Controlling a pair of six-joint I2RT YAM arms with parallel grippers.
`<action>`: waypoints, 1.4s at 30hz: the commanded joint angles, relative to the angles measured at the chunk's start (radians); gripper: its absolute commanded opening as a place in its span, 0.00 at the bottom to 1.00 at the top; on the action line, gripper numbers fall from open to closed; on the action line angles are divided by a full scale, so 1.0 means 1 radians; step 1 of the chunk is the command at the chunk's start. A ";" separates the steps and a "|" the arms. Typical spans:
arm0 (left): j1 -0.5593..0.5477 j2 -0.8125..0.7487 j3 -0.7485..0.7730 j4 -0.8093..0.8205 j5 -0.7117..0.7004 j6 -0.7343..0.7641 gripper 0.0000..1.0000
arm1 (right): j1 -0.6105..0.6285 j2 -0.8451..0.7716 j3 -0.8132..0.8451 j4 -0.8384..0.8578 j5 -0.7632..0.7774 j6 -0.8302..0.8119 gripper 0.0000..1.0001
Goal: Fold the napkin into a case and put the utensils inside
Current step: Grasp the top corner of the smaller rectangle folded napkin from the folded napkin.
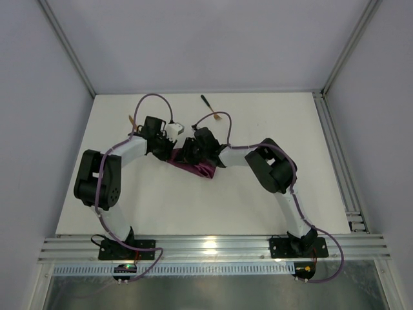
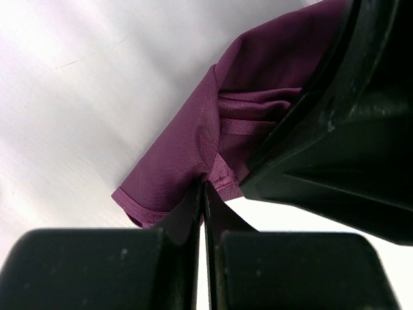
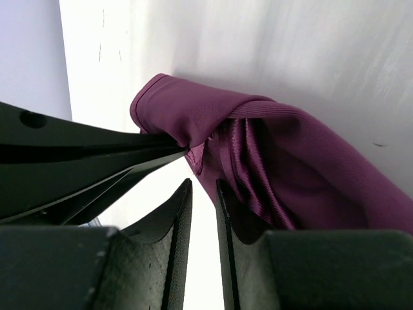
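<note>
Judging from how things lie, the task is in its early folding stage, with nothing packed yet.

Toward the far left of the tabletop (image 1: 193,213), a glint of gold (image 1: 132,121) pokes out beside the left arm's cable. It is probably one utensil, but it is too small and too covered to say which.

The left gripper (image 2: 203,192) is clamped tight on a hemmed edge of the napkin (image 2: 187,148). The cloth lies bunched in loose pleats near the middle of the tabletop, between the two wrists. It is a rumpled wad, not a flat pouch, so no case exists yet.

The right gripper (image 3: 204,185) sits at the same bunch, right against the left one. Its jaws are nearly together, with a slim bright slit between them. Whether they nip any cloth I cannot tell.

Further right, near the far edge, the black-handled utensil (image 1: 207,103) lies well apart from the napkin.

Still to do, as I judge it: flatten the cloth, fold it into the case, then fetch both utensils and slide them in.
</note>
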 commanded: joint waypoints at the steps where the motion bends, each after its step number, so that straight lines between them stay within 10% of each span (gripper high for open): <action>1: 0.005 -0.038 -0.001 -0.024 0.024 -0.007 0.00 | -0.011 0.004 0.009 0.047 0.037 0.020 0.25; 17: 0.005 -0.037 -0.001 -0.024 0.027 -0.007 0.00 | -0.025 0.078 0.062 0.099 -0.041 0.084 0.24; 22: 0.006 -0.044 -0.001 -0.020 0.032 -0.010 0.00 | -0.025 0.085 0.066 0.107 -0.049 0.090 0.04; 42: 0.020 -0.075 0.001 -0.004 0.040 -0.014 0.00 | -0.048 0.173 0.190 0.233 -0.054 0.248 0.04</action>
